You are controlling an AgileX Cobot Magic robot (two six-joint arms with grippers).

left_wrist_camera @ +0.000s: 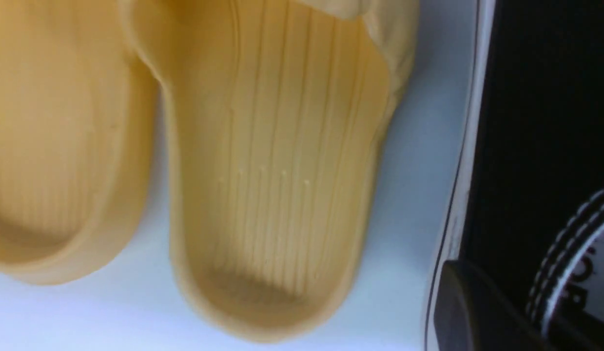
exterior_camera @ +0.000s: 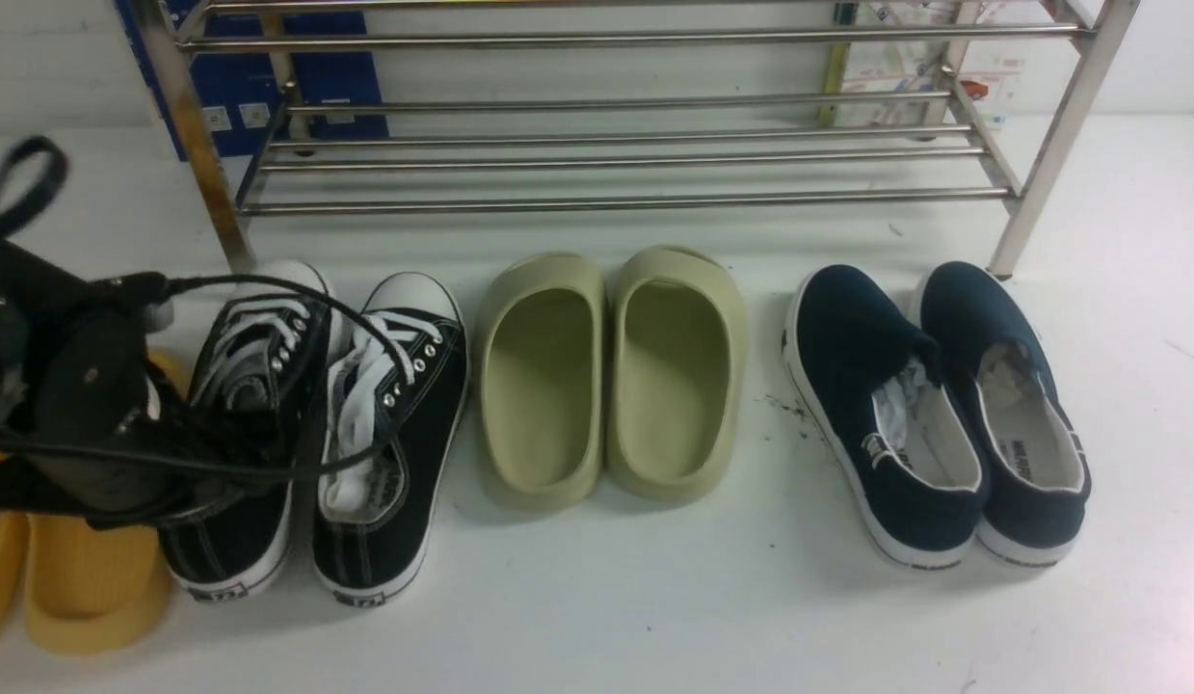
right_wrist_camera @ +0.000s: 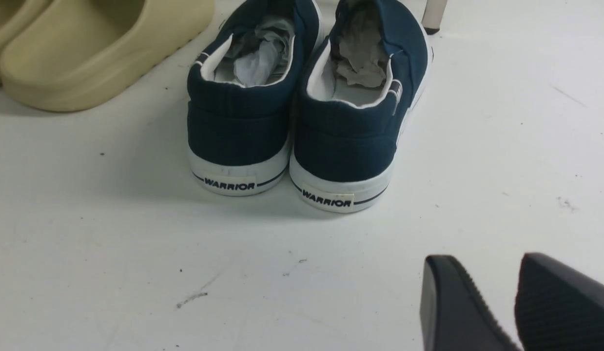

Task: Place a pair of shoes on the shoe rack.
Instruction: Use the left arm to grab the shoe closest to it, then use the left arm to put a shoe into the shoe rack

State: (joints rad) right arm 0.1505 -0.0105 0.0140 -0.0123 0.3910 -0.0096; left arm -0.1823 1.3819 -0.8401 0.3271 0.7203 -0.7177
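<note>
The pair of shoes, black canvas sneakers with white laces, stands at the front left: the left one (exterior_camera: 254, 386) and the right one (exterior_camera: 394, 424), toes toward the shoe rack (exterior_camera: 616, 202) at the back. My left gripper (exterior_camera: 206, 472) sits low at the left sneaker's heel end, partly hidden by my wrist and cables. In the left wrist view one finger (left_wrist_camera: 470, 312) presses on the outside of the sneaker's black side wall (left_wrist_camera: 535, 146), beside its stitched collar; the other finger is hidden. My right gripper (right_wrist_camera: 477, 265) hovers over bare floor in front of the navy slip-ons, slightly open and empty.
Olive foam slippers (exterior_camera: 611, 376) sit in the middle and navy slip-ons (exterior_camera: 943, 414) on the right, all in one row before the rack. Yellow slippers (exterior_camera: 86, 578) lie close beside the left sneaker, under my left arm. A rack leg (exterior_camera: 1049, 164) stands behind the navy pair.
</note>
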